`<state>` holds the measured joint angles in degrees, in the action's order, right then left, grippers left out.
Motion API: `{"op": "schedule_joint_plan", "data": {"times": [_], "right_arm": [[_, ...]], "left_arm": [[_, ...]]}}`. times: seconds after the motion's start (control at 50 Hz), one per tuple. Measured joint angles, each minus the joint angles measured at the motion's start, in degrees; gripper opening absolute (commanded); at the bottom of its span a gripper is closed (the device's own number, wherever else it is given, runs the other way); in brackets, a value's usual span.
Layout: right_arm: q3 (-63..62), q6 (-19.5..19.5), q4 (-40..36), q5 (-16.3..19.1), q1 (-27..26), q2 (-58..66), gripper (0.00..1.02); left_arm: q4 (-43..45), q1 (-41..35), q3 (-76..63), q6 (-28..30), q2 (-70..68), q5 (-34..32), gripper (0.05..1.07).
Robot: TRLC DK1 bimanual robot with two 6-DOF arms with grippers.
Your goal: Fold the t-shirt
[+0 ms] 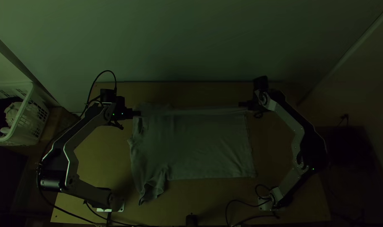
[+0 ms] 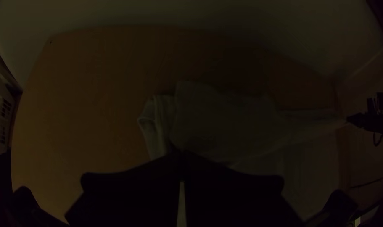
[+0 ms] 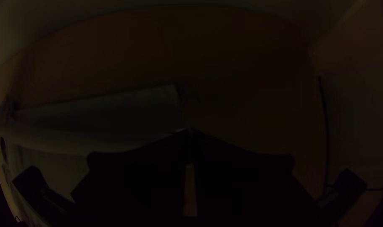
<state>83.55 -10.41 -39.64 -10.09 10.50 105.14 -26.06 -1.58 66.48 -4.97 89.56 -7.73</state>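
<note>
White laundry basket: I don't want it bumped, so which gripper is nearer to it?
Left. The left gripper is at the t-shirt's sleeve end, the end toward the white laundry basket; the right gripper is at the hem end, farther from it.

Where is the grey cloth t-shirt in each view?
Top view: t-shirt, across the wooden table.
Left wrist view: t-shirt, from left gripper toward right gripper.
Right wrist view: t-shirt, from right gripper toward left.
Shared landmark: right gripper, shut on the shirt near its hem.
</note>
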Motion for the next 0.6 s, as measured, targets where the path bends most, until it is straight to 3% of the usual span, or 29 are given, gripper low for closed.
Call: {"op": "schedule_joint_plan", "data": {"times": [0.04, 0.1, 0.22, 0.34, 0.4, 0.6], "right_arm": [[-0.92, 0.0, 0.17, 0.0, 0.0, -0.39, 0.03], [-2.1, 0.04, 0.17, 0.0, 0.0, -0.74, 0.11], [-3.76, 0.2, 0.13, -0.02, 0.0, -1.33, 0.59], [-5.64, 0.2, -0.63, -0.22, -0.02, -2.84, 0.9], [-6.16, 0.2, -1.62, -0.26, -0.13, -3.58, 0.92], [-6.36, 0.2, -6.1, 1.07, -1.16, -5.09, 0.92]], "left_arm": [[0.09, 0.09, -0.87, -0.07, -0.22, 0.0, 0.13], [0.09, 0.11, -1.95, -0.17, -0.28, 0.0, 0.28], [-0.66, 0.09, -3.74, -0.15, -0.39, 0.02, 0.68], [-3.74, 0.02, -5.33, 0.0, -1.75, 0.26, 0.91], [-4.5, -0.31, -6.27, 0.04, -3.41, 0.26, 1.03], [-7.67, -0.92, -7.15, 0.09, -10.32, -0.87, 1.03]]}}
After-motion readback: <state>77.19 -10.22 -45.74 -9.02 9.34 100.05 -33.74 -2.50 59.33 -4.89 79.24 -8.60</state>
